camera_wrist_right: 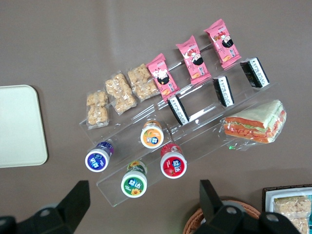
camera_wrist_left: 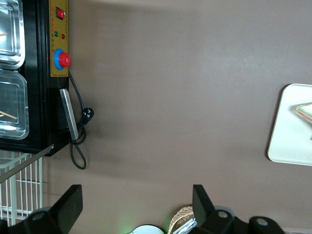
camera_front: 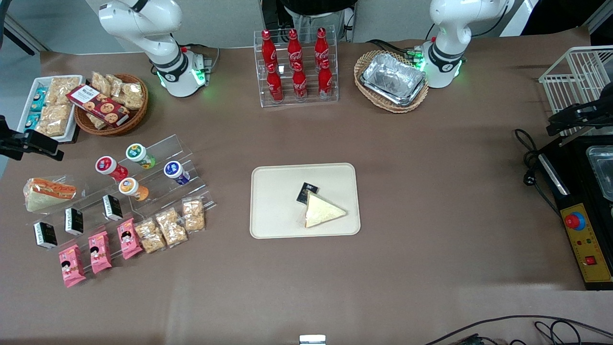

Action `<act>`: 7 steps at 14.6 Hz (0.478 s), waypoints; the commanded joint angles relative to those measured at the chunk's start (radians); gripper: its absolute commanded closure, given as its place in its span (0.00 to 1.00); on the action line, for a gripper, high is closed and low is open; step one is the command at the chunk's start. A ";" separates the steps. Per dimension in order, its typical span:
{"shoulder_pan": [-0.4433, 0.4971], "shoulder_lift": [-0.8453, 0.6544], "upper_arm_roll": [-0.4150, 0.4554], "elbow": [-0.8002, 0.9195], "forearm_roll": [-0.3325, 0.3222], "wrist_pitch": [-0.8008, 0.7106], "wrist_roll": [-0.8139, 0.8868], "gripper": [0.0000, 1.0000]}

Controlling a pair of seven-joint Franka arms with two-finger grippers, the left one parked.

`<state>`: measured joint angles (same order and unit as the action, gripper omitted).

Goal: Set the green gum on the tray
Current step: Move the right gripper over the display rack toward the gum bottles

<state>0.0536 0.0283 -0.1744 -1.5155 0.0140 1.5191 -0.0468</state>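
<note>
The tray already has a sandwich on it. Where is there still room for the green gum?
The tray is bare on its half toward the working arm's end. The sandwich and a small black packet crowd the rest. The green gum sits on the packed acrylic rack; the end effector hovers open above it.
</note>
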 commanded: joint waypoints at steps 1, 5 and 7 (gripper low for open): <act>-0.001 0.001 -0.007 0.008 0.000 0.015 -0.004 0.00; 0.003 0.002 -0.005 0.009 -0.009 0.016 -0.004 0.00; 0.002 0.001 -0.005 0.008 -0.006 0.016 -0.007 0.00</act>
<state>0.0534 0.0283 -0.1780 -1.5155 0.0140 1.5277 -0.0468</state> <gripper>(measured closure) 0.000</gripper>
